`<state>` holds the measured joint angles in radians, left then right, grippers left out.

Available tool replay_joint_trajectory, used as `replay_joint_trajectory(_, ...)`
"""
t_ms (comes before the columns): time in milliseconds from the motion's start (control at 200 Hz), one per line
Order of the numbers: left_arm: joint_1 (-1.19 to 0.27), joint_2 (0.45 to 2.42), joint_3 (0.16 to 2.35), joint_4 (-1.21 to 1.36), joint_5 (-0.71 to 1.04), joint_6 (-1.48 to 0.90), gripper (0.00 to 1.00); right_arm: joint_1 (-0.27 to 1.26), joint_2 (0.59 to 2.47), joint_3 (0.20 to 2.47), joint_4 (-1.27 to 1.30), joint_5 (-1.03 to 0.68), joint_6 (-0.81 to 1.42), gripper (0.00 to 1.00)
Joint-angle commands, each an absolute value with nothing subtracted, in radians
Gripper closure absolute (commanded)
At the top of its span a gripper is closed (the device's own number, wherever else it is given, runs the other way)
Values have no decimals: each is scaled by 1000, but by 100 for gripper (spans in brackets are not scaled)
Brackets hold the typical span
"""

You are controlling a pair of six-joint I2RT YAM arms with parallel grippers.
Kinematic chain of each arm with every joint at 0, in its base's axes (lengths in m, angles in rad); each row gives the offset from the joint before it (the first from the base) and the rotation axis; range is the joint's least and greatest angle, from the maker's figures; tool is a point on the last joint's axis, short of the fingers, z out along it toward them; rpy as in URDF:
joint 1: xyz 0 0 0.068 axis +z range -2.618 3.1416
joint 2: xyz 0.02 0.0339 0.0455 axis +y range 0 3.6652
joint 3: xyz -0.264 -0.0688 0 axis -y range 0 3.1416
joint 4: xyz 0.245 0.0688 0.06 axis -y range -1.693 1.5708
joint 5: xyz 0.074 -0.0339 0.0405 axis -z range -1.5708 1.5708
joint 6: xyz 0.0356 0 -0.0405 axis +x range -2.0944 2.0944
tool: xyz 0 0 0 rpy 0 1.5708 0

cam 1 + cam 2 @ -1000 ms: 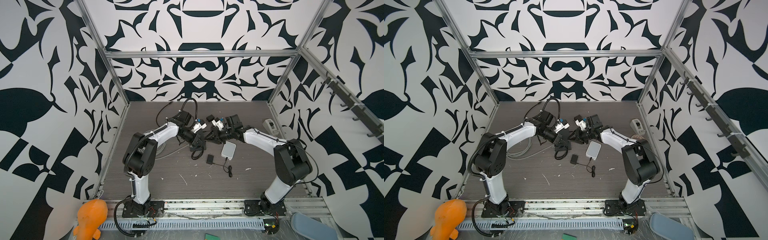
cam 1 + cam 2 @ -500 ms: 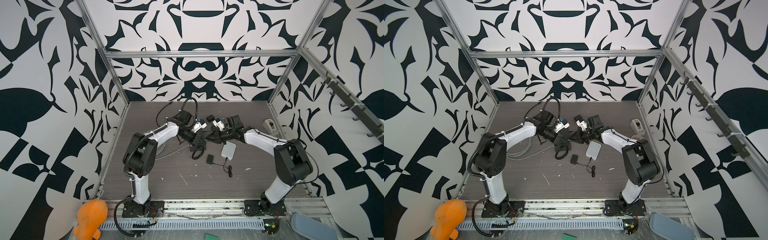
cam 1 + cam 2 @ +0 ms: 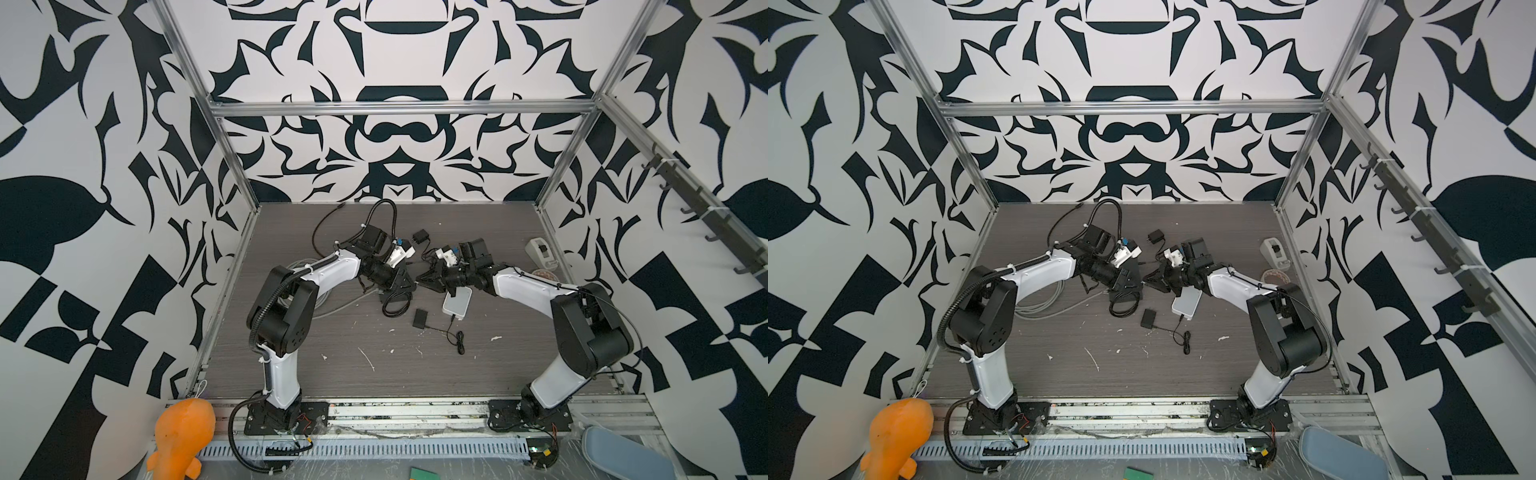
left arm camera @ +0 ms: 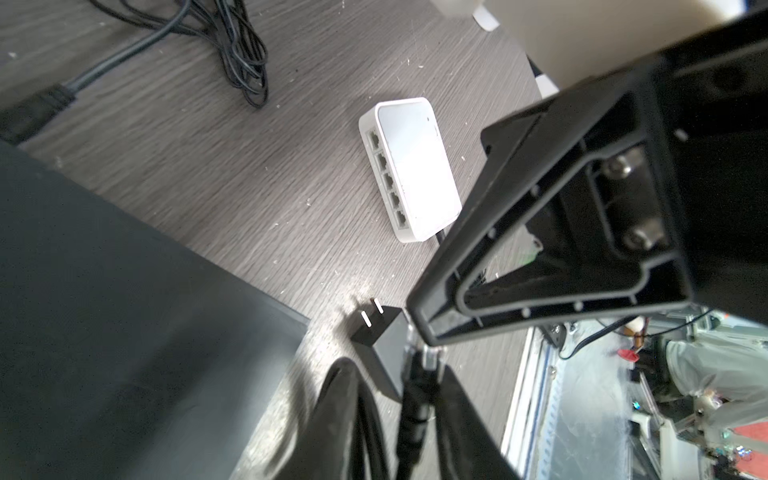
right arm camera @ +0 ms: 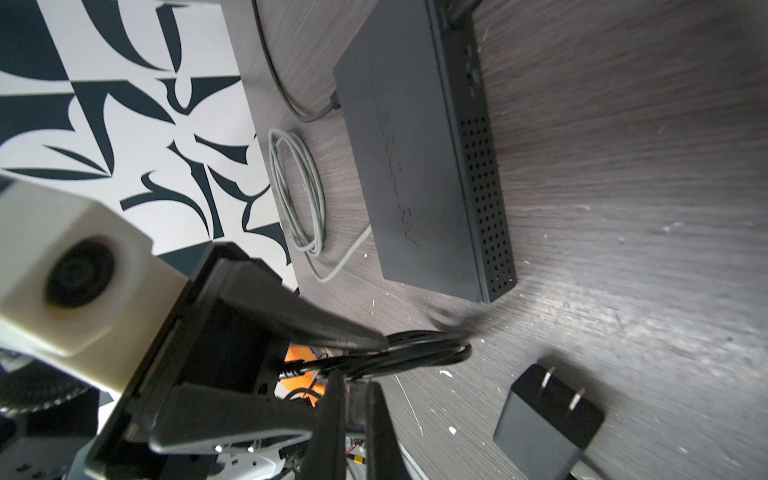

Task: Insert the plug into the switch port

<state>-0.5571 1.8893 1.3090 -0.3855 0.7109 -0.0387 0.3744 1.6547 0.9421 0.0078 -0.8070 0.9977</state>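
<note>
On the desk (image 5: 623,208), near one black box (image 5: 407,166), the right gripper (image 5: 355,386) pinched one plug (image 4: 432,353); the left gripper (image 4: 397,374) stood open.

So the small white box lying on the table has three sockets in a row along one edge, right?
Not three. The left wrist view shows the white box with five sockets in a row along one edge; it does lie on the table.

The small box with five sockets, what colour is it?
The small box is white. It shows best in the left wrist view.
</note>
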Motion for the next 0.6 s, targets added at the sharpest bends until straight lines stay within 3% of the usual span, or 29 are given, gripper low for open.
replay_joint_trajectory(0, -555, 1861, 1283, -379, 688, -47, 73, 367, 1621, 933, 46, -803, 1048, 100)
replay_joint_trajectory(110, -555, 1852, 1271, -366, 696, -49, 75, 363, 1627, 924, 48, -796, 1067, 100)
replay_joint_trajectory(365, -555, 1857, 1278, -360, 715, -46, 96, 361, 1634, 919, 48, -789, 1085, 100)
replay_joint_trajectory(595, -555, 1873, 1315, -429, 672, -3, 98, 343, 1625, 918, -11, -769, 1030, 100)
